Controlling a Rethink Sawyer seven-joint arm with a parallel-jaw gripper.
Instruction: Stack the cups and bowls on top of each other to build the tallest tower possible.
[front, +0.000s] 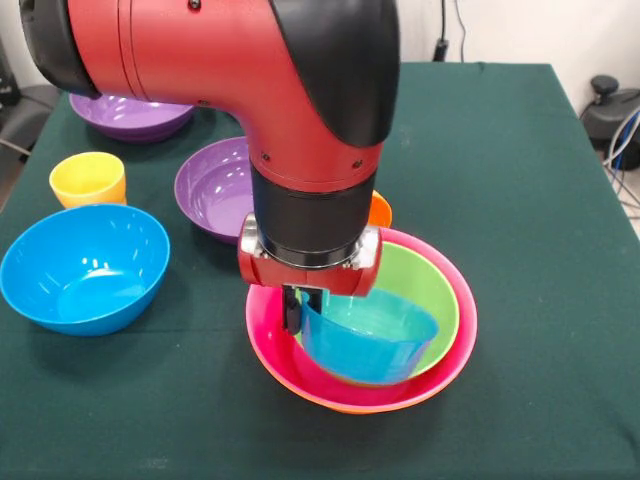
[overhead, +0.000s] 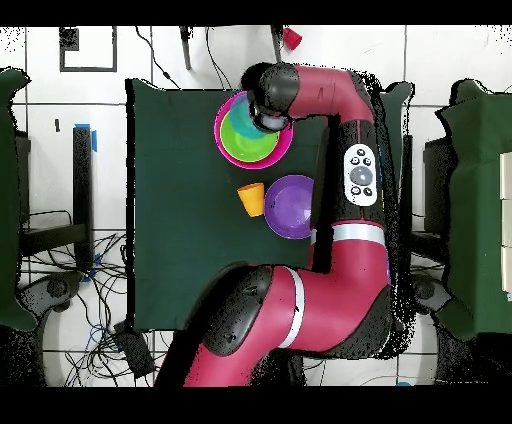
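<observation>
My gripper (front: 303, 305) is shut on the near-left rim of a teal bowl (front: 375, 345), which hangs tilted. It is inside a green bowl (front: 428, 285) nested in a large pink bowl (front: 268, 345). An orange bowl's rim (front: 345, 407) shows under the pink one. This tower (overhead: 252, 132) lies at the table's far side in the overhead view, where the arm's wrist covers the gripper. An orange cup (front: 381, 209) stands just behind the tower, also seen from above as the orange cup (overhead: 251, 198). A yellow cup (front: 88, 178) stands at the left.
A light blue bowl (front: 85, 265) sits at the left front. One purple bowl (front: 210, 190) lies behind the arm, and another purple bowl (front: 130, 115) sits at the far left. The green-covered table (front: 520, 200) has bare cloth on the right.
</observation>
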